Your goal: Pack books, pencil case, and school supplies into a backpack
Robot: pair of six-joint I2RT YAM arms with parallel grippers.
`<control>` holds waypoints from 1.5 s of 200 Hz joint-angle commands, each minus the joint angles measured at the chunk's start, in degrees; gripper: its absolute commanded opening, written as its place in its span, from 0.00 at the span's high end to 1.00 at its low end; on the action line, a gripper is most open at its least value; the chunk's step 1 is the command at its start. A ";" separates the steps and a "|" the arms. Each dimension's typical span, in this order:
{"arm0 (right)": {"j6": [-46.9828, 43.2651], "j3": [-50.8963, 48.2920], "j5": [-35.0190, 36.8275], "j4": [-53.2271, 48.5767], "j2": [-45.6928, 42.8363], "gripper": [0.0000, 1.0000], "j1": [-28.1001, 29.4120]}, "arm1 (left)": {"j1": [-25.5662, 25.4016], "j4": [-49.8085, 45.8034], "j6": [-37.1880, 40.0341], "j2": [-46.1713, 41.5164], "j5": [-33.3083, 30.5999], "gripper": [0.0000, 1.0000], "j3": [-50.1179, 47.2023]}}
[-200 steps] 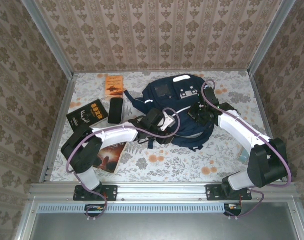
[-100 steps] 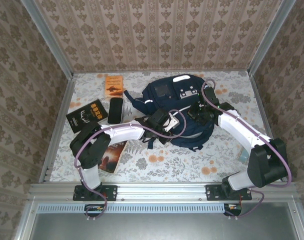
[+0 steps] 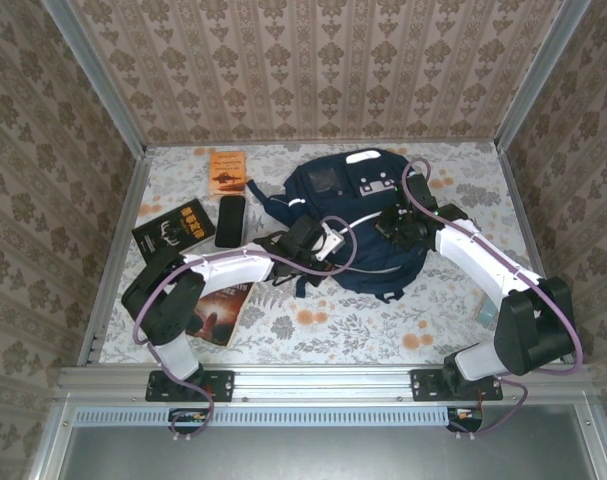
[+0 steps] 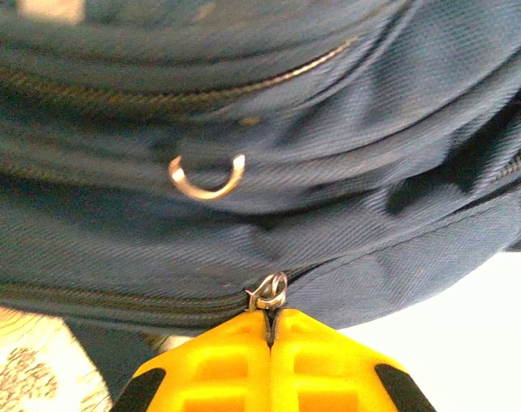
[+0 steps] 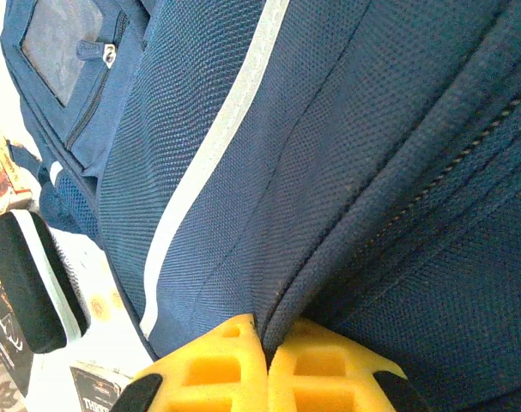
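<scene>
Top view: the backpack lies centred on the bench. The books and pencil case wait at its nine o'clock.

Left wrist: the left fingers clamp the zipper pull, likely to open it. A second ago they stood apart.

Right wrist: the right fingers pinch backpack fabric, probably to brace it.

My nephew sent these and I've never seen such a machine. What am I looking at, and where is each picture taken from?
Two robot arms stand bolted at a table's near edge. One picture looks down from above; the other two come from cameras on each wrist. On the flowered table lie a navy backpack, an orange book, a black book, a brown book and a black pencil case. The yellow left fingers pinch the backpack's zipper pull; the right fingers pinch its fabric.
</scene>
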 commanded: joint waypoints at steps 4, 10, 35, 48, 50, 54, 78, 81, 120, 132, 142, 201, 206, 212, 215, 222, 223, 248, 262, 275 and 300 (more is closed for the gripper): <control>-2.20 1.43 4.35 -0.96 -4.17 1.00 -0.84 | 2.80 -0.67 -2.36 -1.39 -5.47 1.00 -1.61; -2.34 1.49 4.20 -0.84 -4.19 1.00 -0.86 | 3.32 -0.92 -2.84 -1.12 -6.77 1.00 -1.41; -2.72 1.61 3.48 -0.56 -4.32 1.00 -0.89 | 5.83 -2.63 -5.41 1.50 -10.79 1.00 0.58; -2.83 1.52 3.11 -0.43 -4.52 1.00 -0.88 | 7.28 -2.68 -6.32 2.89 -11.16 1.00 1.47; -2.87 1.52 3.09 -0.40 -4.58 1.00 -0.89 | 7.56 -2.64 -6.38 3.08 -11.25 1.00 1.61; -2.83 1.47 2.98 -0.39 -4.62 1.00 -0.83 | 7.95 -2.61 -6.70 3.50 -11.44 1.00 1.88; -2.71 1.40 1.73 0.77 -4.19 1.00 -0.88 | 10.24 -2.96 -7.02 5.18 -11.29 1.00 4.43; -2.67 1.40 1.58 0.88 -3.98 1.00 -0.89 | 10.44 -3.12 -6.93 5.25 -11.62 1.00 4.66; -0.20 1.35 -1.91 6.04 0.97 1.00 -0.84 | 13.69 -6.04 -7.83 4.43 -8.85 0.70 8.41; 0.69 1.60 -2.37 7.57 2.48 1.00 -0.75 | 14.34 -7.77 -8.46 2.81 -8.09 0.57 8.35; 1.07 1.90 -2.72 8.55 3.70 1.00 -0.67 | 14.94 -9.12 -9.46 1.07 -7.86 0.47 7.60; -3.60 2.34 -2.69 7.96 3.99 0.45 -0.28 | 19.13 -23.57 -21.86 -14.20 -15.72 0.18 -1.50; -4.35 2.06 -2.39 7.80 3.30 0.39 -0.19 | 19.56 -25.09 -22.97 -15.59 -16.35 0.16 -2.69; -5.47 1.77 -1.99 7.50 2.49 0.35 -0.15 | 20.16 -26.67 -24.51 -17.25 -16.79 0.14 -4.11; -6.03 1.56 -1.70 7.41 2.06 0.32 -0.07 | 20.51 -27.33 -25.05 -18.03 -16.89 0.13 -4.88; -7.12 1.12 -0.83 7.10 1.01 0.28 0.13 | 21.29 -28.56 -26.69 -19.63 -16.96 0.11 -6.70; -7.53 0.92 -0.66 7.02 0.71 0.27 0.20 | 21.44 -28.77 -26.89 -19.96 -16.93 0.11 -6.96; -10.91 -0.66 0.96 6.58 -2.08 0.17 0.88 | 25.24 -31.31 -31.45 -24.80 -15.83 0.05 -12.83; -11.82 -0.98 1.45 6.05 -4.38 0.15 1.63 | 26.28 -30.85 -33.19 -26.46 -14.42 0.03 -15.84; -12.31 -1.06 1.48 5.69 -4.71 0.15 2.58 | 26.75 -29.99 -34.65 -26.60 -12.98 0.00 -17.83; -12.50 -0.60 1.53 5.50 -4.28 0.14 4.75 | 26.52 -26.73 -37.82 -24.40 -7.92 0.00 -20.33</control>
